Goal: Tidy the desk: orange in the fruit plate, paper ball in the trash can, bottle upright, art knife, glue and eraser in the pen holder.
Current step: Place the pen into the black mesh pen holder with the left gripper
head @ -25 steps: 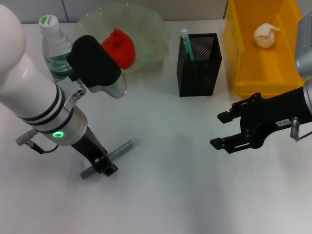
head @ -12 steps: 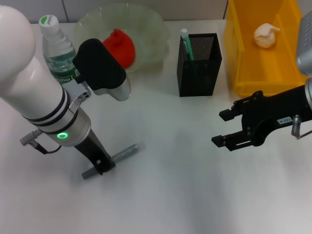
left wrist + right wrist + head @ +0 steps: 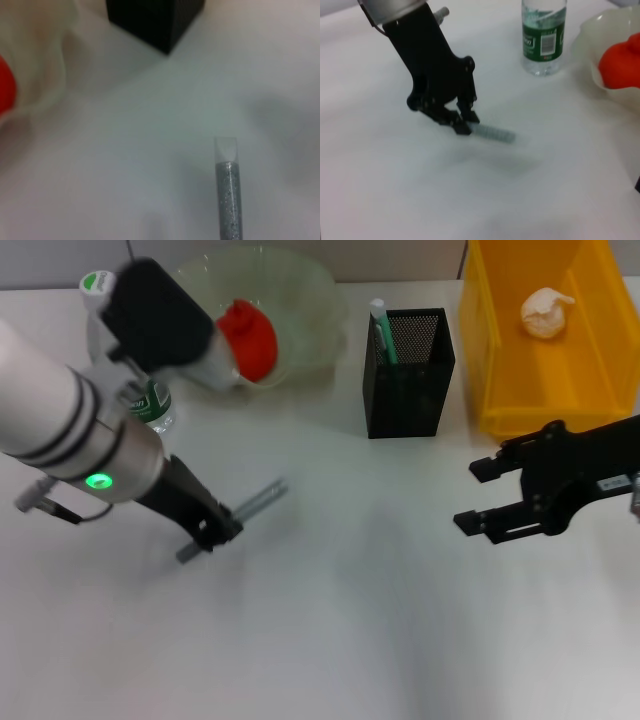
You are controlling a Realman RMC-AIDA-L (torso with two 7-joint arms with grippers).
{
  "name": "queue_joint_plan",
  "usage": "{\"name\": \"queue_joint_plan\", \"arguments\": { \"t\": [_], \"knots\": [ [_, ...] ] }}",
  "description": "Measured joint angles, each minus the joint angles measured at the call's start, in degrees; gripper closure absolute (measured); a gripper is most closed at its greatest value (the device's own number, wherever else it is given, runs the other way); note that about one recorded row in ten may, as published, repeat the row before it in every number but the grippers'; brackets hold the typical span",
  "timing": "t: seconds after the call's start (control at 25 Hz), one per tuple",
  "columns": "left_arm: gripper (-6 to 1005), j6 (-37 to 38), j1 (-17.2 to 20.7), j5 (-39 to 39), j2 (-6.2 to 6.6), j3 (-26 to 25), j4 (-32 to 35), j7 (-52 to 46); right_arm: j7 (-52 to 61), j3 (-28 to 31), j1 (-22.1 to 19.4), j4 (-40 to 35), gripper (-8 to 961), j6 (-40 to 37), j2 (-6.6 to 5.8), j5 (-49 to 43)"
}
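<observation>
Between the fingers of my left gripper (image 3: 215,533) sits the glue (image 3: 258,502), clamped near its middle so both ends stick out free, ready to drop into the pen holder (image 3: 407,372), which stands well apart on the far side. Beside me the bottle (image 3: 140,390) stands upright. My right gripper (image 3: 487,495) hangs with its fingers apart, idle near the trash can (image 3: 500,360).

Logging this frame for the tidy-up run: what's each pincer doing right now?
Left pincer: closed on the glue, over the table.
Right pincer: open, empty, in front of the trash can.
</observation>
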Motion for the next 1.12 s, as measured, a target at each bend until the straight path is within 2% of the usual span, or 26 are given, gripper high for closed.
{"name": "queue_joint_plan", "arguments": {
  "t": [0.08, 0.12, 0.2, 0.24, 0.28, 0.44, 0.64, 0.8, 0.92, 1.04, 1.08, 1.12],
  "knots": [
    [847, 0.0, 0.0, 0.0, 0.00, 0.0, 0.0, 0.0, -2.0, 2.4, -0.9, 0.3, 264, -0.8, 0.04, 1.8],
    [848, 0.8, 2.4, -5.6, 0.08, -5.0, 3.6, 2.9, -3.3, 3.9, -1.4, 0.7, 264, -1.4, 0.04, 2.9],
    [848, 1.1, 4.3, -13.0, 0.15, -10.4, 5.2, 6.6, -5.2, 6.9, -2.2, 1.7, 264, -2.5, 0.03, 5.1],
    [848, 1.1, 4.3, -13.0, 0.15, -10.4, 5.2, 6.6, -6.1, 8.6, -2.6, 2.2, 264, -3.1, -0.01, 6.0],
    [848, 1.2, 5.5, -20.5, 0.18, -14.0, 5.3, 10.6, -7.0, 10.2, -3.0, 2.8, 264, -3.9, -0.05, 6.7],
    [849, -0.2, 6.0, -30.2, 0.13, -16.7, 3.6, 14.9, -10.3, 15.8, -4.7, 5.3, 264, -6.8, -0.07, 8.4],
    [849, -6.2, 5.0, -41.3, -0.05, -15.9, -3.3, 21.7, -16.2, 22.4, -7.0, 9.7, 264, -10.0, -0.06, 12.5],
    [850, -12.8, 2.3, -52.2, -0.16, -13.8, -12.8, 30.8, -20.5, 26.7, -8.3, 12.3, 263, -11.7, -0.06, 14.3],
    [850, -18.7, 0.2, -61.4, -0.28, -11.0, -20.3, 38.3, -22.4, 28.7, -8.6, 13.9, 263, -12.0, -0.03, 14.4],
    [851, -23.3, -1.3, -66.8, -0.36, -8.2, -24.8, 43.3, -23.9, 30.1, -8.7, 15.6, 263, -12.1, -0.08, 14.4],
    [851, -27.4, -2.7, -71.6, -0.43, -5.5, -28.3, 47.4, -24.8, 30.7, -8.8, 16.6, 263, -12.1, -0.10, 14.4],
    [851, -27.4, -2.7, -71.6, -0.43, -5.5, -28.3, 47.4, -24.8, 30.7, -8.8, 16.6, 263, -12.1, -0.10, 14.4]
  ]
}}
